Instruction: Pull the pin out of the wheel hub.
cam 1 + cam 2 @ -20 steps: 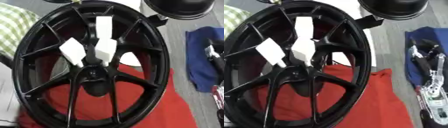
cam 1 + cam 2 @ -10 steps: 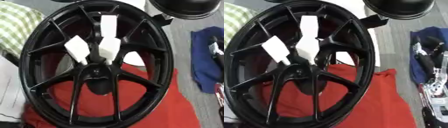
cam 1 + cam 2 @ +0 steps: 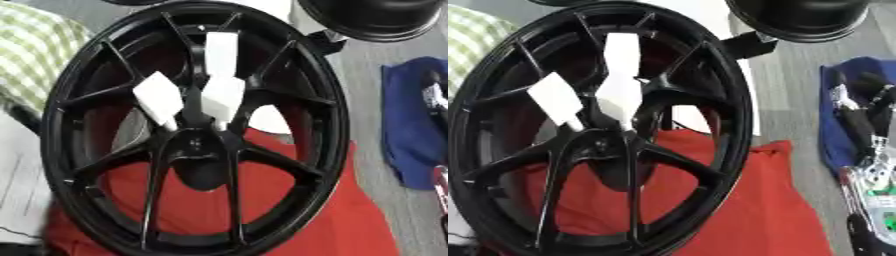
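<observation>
1. Checked cloth (image 3: pixel 35 60): green and white, at the far left, running behind the rim of the wheel.
2. Wheel hub (image 3: pixel 194 145): black, with many spokes. It fills the middle of both views and lies partly on a red cloth (image 3: pixel 350 225), which shows through the lower spoke gaps.
3. White pieces: three thick blocks stand among the upper spokes, left (image 3: pixel 157 97), upper (image 3: pixel 221 52) and lower right (image 3: pixel 223 97). The narrow ends of the two lower blocks point down toward the hub centre. Which of the three is the pin cannot be told. No hand touches any of them.
4. Round black object (image 3: pixel 376 17): at the top edge, just right of the wheel's upper rim.
5. Grey tabletop (image 3: pixel 789 90): a bare strip between the wheel and a blue cloth (image 3: pixel 407 130).
6. Right hand (image 3: pixel 872 170): black and silver, at the right edge of the right eye view, well apart from the wheel. Its fingers (image 3: pixel 853 122) lie over the blue cloth, pointing up the view. They are extended and hold nothing.
</observation>
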Controlling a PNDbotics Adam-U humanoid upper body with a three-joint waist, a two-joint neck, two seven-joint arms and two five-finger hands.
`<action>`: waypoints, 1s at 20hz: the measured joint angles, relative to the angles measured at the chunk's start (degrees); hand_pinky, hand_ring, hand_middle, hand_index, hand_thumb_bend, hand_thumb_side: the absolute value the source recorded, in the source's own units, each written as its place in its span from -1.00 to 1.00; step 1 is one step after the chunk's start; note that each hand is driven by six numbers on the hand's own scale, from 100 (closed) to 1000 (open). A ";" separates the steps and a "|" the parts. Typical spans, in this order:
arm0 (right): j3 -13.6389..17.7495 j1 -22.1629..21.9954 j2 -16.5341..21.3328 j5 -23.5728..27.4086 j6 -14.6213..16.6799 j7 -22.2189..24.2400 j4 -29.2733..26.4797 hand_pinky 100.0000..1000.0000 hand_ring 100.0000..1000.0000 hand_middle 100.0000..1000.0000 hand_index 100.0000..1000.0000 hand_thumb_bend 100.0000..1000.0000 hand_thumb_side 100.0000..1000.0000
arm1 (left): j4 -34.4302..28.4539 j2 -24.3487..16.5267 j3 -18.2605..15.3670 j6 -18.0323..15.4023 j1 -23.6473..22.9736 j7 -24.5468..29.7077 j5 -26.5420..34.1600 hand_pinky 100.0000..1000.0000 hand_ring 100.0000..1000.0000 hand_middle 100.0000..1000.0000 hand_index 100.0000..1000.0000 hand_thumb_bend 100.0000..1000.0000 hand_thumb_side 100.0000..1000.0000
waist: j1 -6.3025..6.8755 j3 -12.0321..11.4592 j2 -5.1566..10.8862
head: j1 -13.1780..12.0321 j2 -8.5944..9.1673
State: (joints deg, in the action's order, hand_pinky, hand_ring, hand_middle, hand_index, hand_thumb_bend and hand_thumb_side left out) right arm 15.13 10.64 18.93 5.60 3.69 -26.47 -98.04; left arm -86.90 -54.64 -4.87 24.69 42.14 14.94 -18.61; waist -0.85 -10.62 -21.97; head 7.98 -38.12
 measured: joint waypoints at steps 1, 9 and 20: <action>-0.01 0.10 0.00 0.00 0.00 0.01 0.00 0.12 0.41 0.08 0.31 -0.12 -0.46 | -0.30 0.46 -0.09 -0.69 -1.62 -0.97 0.57 0.21 0.30 0.27 0.36 -0.97 -0.84 | -0.01 0.18 0.00 | -0.08 0.01; -0.05 0.45 -0.01 0.04 -0.01 0.18 0.00 0.12 0.41 0.07 0.31 -0.12 -0.46 | -0.89 1.21 -0.08 -6.60 -6.94 0.42 4.30 0.48 0.66 0.62 0.73 -0.55 0.05 | 0.02 0.71 0.01 | -0.32 0.49; -0.06 0.50 -0.02 0.11 0.03 0.16 0.00 0.11 0.41 0.07 0.30 -0.13 -0.46 | -4.01 8.00 -2.99 -10.00 -7.07 -15.08 19.57 -0.02 0.16 0.08 0.32 -1.00 0.14 | -0.13 0.68 0.36 | -0.28 0.50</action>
State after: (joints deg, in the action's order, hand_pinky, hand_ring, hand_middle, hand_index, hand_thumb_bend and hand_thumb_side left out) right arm 15.07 11.14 18.91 5.71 3.72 -26.32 -98.04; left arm -90.91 -46.63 -7.86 14.69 35.07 -0.14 0.96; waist -0.98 -9.93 -21.61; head 7.70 -37.61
